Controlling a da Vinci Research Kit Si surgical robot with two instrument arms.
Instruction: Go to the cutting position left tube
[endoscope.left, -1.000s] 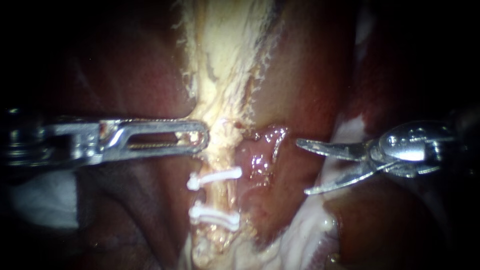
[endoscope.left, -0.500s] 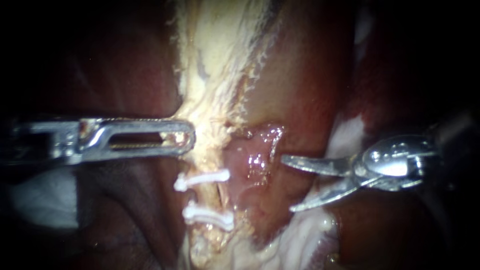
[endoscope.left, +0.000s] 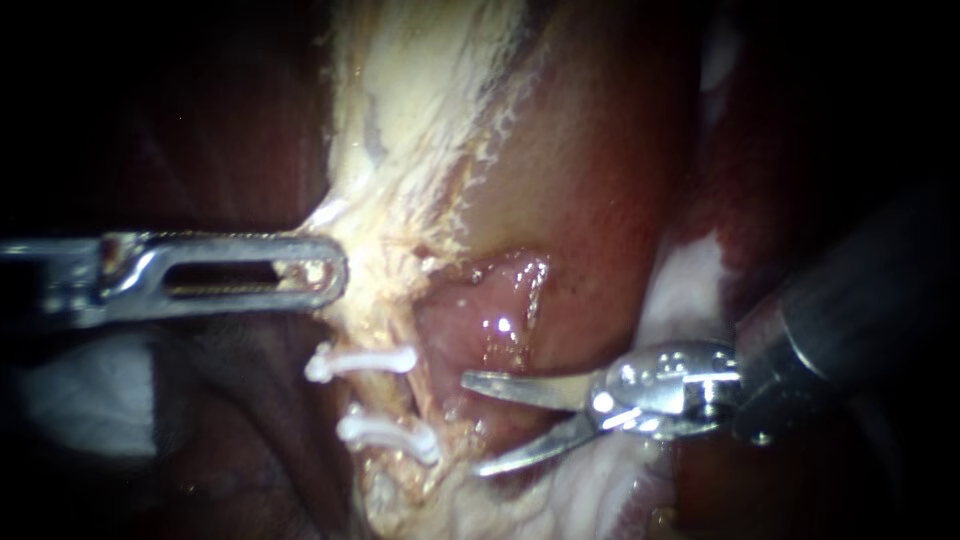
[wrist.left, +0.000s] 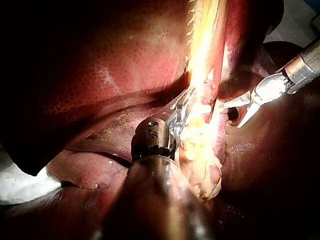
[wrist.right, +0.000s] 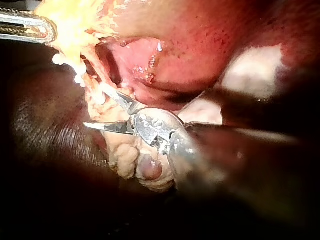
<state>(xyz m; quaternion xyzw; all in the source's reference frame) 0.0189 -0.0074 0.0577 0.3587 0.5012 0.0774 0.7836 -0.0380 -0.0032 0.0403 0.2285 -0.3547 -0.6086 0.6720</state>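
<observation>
A pale tube runs down from the gallbladder and carries two white clips. My left instrument comes in level above the upper clip, its slotted jaws shut on the pale tissue beside the tube. My right instrument has two thin curved blades, open; their tips lie just right of the clipped tube, apart from it, straddling the lower clip's level. In the left wrist view the left jaws hold the yellow strand, with the open blades beyond. In the right wrist view the open blades point at the tube.
Dark red liver lies right of the tube, with a glistening pink raw patch just above the blades. White gauze sits under the left shaft, and more white material lies behind the right instrument.
My right instrument has moved left and down, its open blades now close to the clipped tube. The clipped tube and held tissue have shifted left; the left instrument keeps its hold relative to the clips.
</observation>
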